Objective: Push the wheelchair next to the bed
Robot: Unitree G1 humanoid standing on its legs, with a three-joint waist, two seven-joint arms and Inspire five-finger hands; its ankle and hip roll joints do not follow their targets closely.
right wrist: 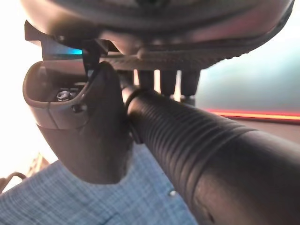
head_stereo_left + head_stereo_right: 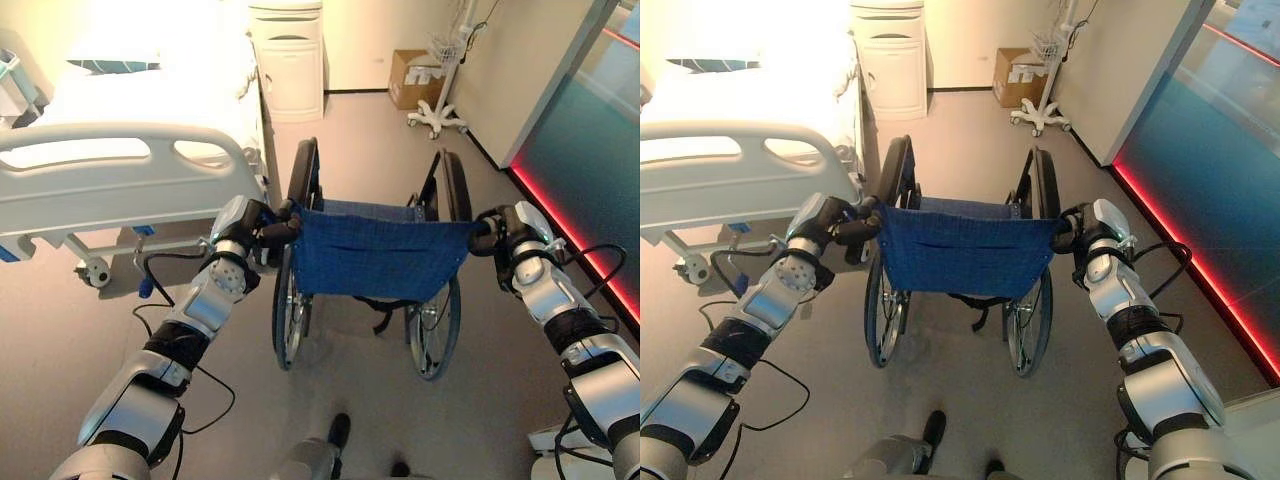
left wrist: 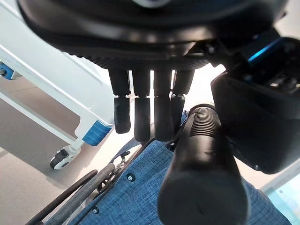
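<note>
The wheelchair [image 2: 375, 260] stands on the floor just beside the bed's [image 2: 120, 170] foot corner. Left hand [image 2: 262, 228] and right hand [image 2: 497, 232] each curl their fingers [image 3: 143, 117] round a push handle. Ahead stand a white cabinet [image 2: 287, 60], a cardboard box [image 2: 412, 78] and a wheeled stand [image 2: 440, 110].

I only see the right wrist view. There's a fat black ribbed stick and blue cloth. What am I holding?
Observer: That stick is the right handle of a wheelchair. Your right hand is curled round it, and the blue cloth is the chair's back.
Operator: Is my other hand holding on too?
Observer: Yes. Your left hand grips the left handle, fingers on one side and thumb on the other.
Operator: Where's the bed?
Observer: The bed is ahead on your left. Its white footboard is close beside the chair's left wheel.
</note>
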